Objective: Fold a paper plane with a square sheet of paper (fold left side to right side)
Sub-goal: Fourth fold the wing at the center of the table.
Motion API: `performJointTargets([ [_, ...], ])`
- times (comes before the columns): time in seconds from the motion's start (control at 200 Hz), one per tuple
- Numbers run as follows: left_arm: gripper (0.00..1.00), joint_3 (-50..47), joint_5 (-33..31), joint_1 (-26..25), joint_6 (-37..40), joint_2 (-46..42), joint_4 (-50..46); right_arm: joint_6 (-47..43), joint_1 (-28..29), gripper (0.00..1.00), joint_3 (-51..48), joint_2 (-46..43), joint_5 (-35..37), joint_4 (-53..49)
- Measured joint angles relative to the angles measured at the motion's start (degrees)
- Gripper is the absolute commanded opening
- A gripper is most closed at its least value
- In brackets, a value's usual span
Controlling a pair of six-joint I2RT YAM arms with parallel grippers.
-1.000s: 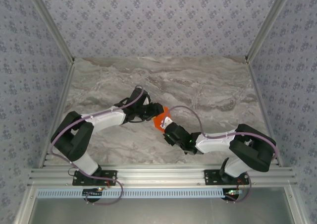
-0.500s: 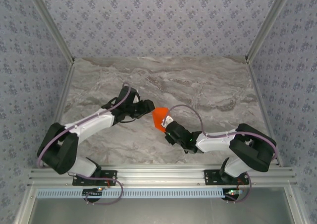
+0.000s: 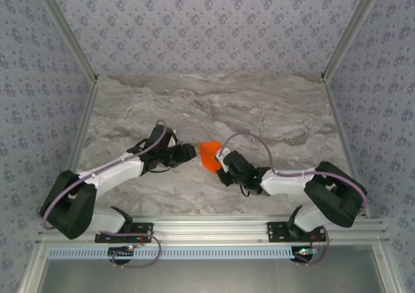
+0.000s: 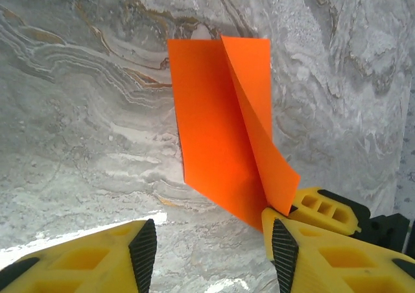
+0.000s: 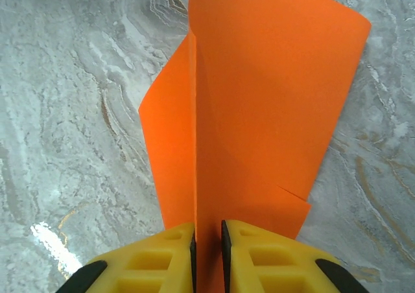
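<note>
The right gripper (image 5: pixel 207 231) has its yellow fingers (image 5: pixel 249 254) pressed close together on the lower edge of the sheet of paper (image 5: pixel 259 98), which rises from them toward the top of the right wrist view, folded so that one flap stands over another along a crease. In the top view this gripper (image 3: pixel 227 165) sits just right of centre, with the orange sheet (image 3: pixel 209 155) at its upper left. The left gripper (image 3: pixel 185 152) lies just left of the sheet, its jaws apart. In the left wrist view that gripper (image 4: pixel 214 241) frames bare table at the bottom, with the sheet (image 4: pixel 220 124) above the gap, its lower corner reaching the right-hand finger (image 4: pixel 285 254). Around them spreads a grey marbled tabletop (image 3: pixel 259 111), enclosed by blue-grey patterned walls (image 3: pixel 194 27), with an aluminium rail (image 3: pixel 214 228) along the lower edge.
</note>
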Motion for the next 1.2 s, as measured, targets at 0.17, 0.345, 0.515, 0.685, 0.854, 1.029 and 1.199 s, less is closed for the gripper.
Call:
performJointTargets([
  [0.17, 0.50, -0.07, 1.22, -2.36, -0.37, 3.82, 3.61, 1.44, -2.43, 0.17, -1.14, -0.17, -3.85, 0.11],
  [0.345, 0.49, 0.35, 1.97, -4.55, -0.83, 9.09, 5.73, 2.78, -4.31, 0.17, -2.60, -0.22, -6.88, 0.13],
  [0.515, 0.49, 3.45, 2.19, -5.92, -1.64, 13.00, 7.34, 3.43, -5.44, 0.17, -3.37, -0.22, -9.40, 1.01],
  [0.685, 0.49, 5.49, 2.36, -6.45, -2.05, 14.82, 9.05, 4.26, -7.15, 0.15, -3.72, -0.22, -12.37, 1.86],
  [0.854, 0.46, 5.90, 2.36, -6.73, -2.25, 15.93, 9.38, 5.31, -8.39, 0.12, -3.82, -0.24, -14.56, 2.25],
  [1.029, 0.45, 6.21, 2.34, -6.73, -2.27, 15.98, 9.44, 6.38, -9.70, 0.10, -4.31, -0.42, -16.37, 3.02],
  [1.199, 0.45, 6.93, 2.36, -6.73, -2.29, 17.53, 9.66, 7.32, -10.36, 0.10, -5.05, -0.59, -17.75, 4.02],
])
